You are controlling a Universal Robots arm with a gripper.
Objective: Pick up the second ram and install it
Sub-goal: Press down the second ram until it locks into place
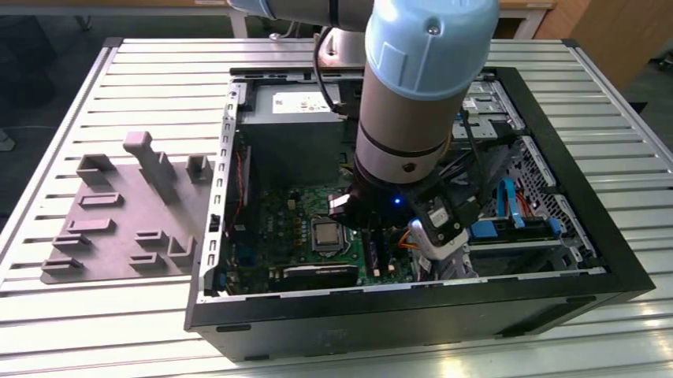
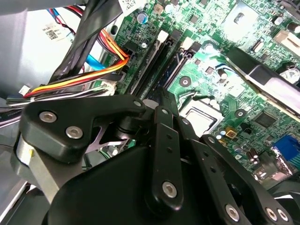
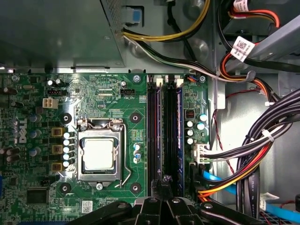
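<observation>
Black gripper [image 3: 164, 190] is hovering low over the motherboard's [image 3: 136, 101] memory slots, above the second ram [image 3: 171, 136]; whether its fingers are gripping, I cannot tell.

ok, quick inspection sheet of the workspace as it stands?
surface: slatted metal table, carrying the open computer case.
job's things: memory slots beside the processor socket; cannot tell whether a stick is seated.
clutter: grey moulded tray on the table, at the exterior view's left of the case.
grippers: gripper inside the case, right at the slots' end.
cables: bundled cables beside the slots, not across them.
surroundings: wooden panel beyond the table.
</observation>
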